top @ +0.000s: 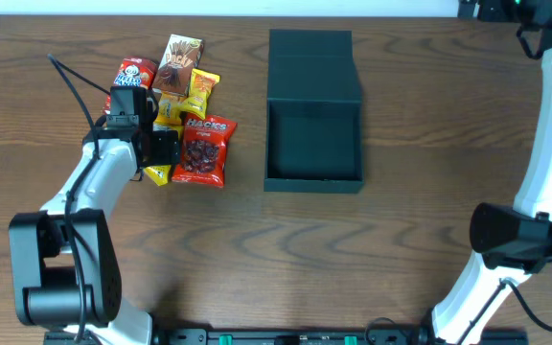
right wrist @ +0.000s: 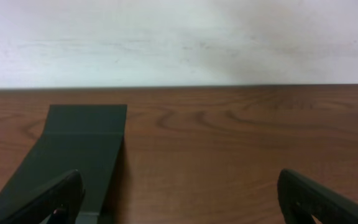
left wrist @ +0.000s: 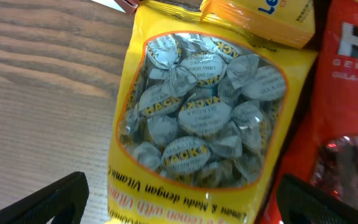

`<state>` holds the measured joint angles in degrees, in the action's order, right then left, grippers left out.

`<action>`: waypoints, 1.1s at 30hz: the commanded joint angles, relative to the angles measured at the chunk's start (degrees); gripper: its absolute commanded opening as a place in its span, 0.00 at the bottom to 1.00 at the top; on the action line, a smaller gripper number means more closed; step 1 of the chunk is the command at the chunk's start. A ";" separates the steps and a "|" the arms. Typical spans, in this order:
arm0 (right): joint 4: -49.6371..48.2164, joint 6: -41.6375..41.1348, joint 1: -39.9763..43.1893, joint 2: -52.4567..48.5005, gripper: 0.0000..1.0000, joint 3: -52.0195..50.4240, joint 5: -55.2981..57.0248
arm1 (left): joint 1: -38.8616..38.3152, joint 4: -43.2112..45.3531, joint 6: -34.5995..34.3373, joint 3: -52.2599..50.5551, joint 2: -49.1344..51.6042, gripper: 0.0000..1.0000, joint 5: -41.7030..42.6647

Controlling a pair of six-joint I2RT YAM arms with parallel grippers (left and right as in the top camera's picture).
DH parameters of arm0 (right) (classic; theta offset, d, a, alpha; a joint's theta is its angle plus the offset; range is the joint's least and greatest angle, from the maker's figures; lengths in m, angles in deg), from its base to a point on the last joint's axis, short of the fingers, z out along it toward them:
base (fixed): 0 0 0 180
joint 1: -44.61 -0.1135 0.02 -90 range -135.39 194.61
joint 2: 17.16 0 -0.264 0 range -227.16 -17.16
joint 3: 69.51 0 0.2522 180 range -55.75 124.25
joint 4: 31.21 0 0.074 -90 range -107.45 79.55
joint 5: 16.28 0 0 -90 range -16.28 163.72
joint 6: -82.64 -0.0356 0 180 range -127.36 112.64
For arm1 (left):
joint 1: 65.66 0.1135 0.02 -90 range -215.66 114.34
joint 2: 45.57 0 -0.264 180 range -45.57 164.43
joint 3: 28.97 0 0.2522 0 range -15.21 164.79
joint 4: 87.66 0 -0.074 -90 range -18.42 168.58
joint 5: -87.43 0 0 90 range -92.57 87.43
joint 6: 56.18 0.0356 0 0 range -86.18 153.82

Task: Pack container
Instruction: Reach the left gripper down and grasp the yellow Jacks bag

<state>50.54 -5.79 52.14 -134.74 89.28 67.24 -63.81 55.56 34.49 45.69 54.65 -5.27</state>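
Observation:
The container (top: 312,182), a dark teal box, stands open and empty at the table's middle, with its flap lid (top: 311,62) laid back towards the far side. The lid also shows in the right wrist view (right wrist: 82,143). My left gripper (top: 164,150) is open, low over the snack pile left of the box. In the left wrist view its fingers (left wrist: 179,208) straddle the bottom end of a yellow bag of wrapped candies (left wrist: 197,118), not closed on it. My right gripper (right wrist: 179,199) is open and empty, right of the lid.
The snack pile holds a red Hacks bag (top: 202,150) (left wrist: 347,112), a small yellow packet (top: 201,93) (left wrist: 266,18), a brown Pocky box (top: 179,65) and a red packet (top: 134,73). The right arm's base (top: 520,235) stands at the near edge, right of the middle.

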 commanded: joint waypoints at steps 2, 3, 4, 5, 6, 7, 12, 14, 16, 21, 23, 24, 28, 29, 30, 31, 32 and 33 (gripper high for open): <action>0.39 0.68 -0.11 0.87 0.99 0.35 -0.42 | 0.28 1.73 1.97 1.31 1.42 0.98 -0.90; 0.52 0.68 -0.11 0.87 0.99 0.35 -0.42 | 0.28 2.32 1.97 1.31 2.03 0.97 -0.90; 0.61 0.68 -0.11 0.87 0.99 0.35 -0.42 | 0.28 2.67 1.97 1.31 2.58 0.97 -0.85; 0.66 0.70 -0.11 0.87 0.99 0.35 -0.42 | 0.28 2.82 1.97 1.31 3.30 0.96 -0.72; 0.66 0.68 -0.11 0.87 0.99 0.35 -0.42 | 0.28 2.80 1.97 1.31 3.80 0.96 -0.68; 0.59 0.70 -0.11 0.87 0.99 0.35 -0.42 | 0.28 2.78 1.97 1.31 4.37 0.96 -0.66; 0.28 0.68 -0.11 0.87 0.99 0.35 -0.42 | 0.26 2.99 1.97 1.31 5.03 0.96 2.95; 0.00 0.68 -0.11 0.87 0.99 0.35 -0.42 | 0.26 2.97 1.99 1.31 5.22 0.96 2.95; -0.13 0.68 -0.11 0.87 0.99 0.35 -0.42 | 0.26 2.82 1.99 1.29 5.49 0.96 2.95; -0.11 0.68 -0.11 0.85 0.99 0.35 -0.42 | 0.26 2.47 1.95 1.29 7.26 1.00 3.06; -0.22 0.68 -0.11 0.85 0.99 0.35 -0.42 | 0.26 2.38 1.92 1.29 7.52 0.95 3.56; -0.35 0.70 -0.11 0.85 0.99 0.35 -0.42 | 0.26 2.54 1.92 1.31 7.52 0.92 3.63; -1.31 0.66 -0.11 0.85 0.99 0.35 -0.44 | 0.28 2.54 1.92 1.31 7.52 0.81 3.61; -1.53 0.66 -0.11 0.85 0.99 0.35 -0.44 | 0.28 2.51 1.84 1.31 7.52 0.77 3.63; -1.68 0.66 -0.11 0.85 0.99 0.35 -0.44 | 0.28 2.51 1.16 1.33 7.52 0.76 3.63; -1.79 0.68 -0.11 0.85 0.99 0.35 -0.44 | 0.28 2.47 0.44 1.51 7.52 0.75 3.65; -1.86 0.68 -0.11 0.85 0.99 0.35 -0.44 | 0.24 2.45 0.02 1.77 7.50 0.75 3.87; -1.97 0.68 -0.11 0.85 0.99 0.35 -0.44 | 0.20 2.34 -0.59 2.14 7.48 0.74 3.82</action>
<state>48.79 -5.79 52.14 -134.74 89.28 67.22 -63.81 58.16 35.27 46.08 61.19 -2.53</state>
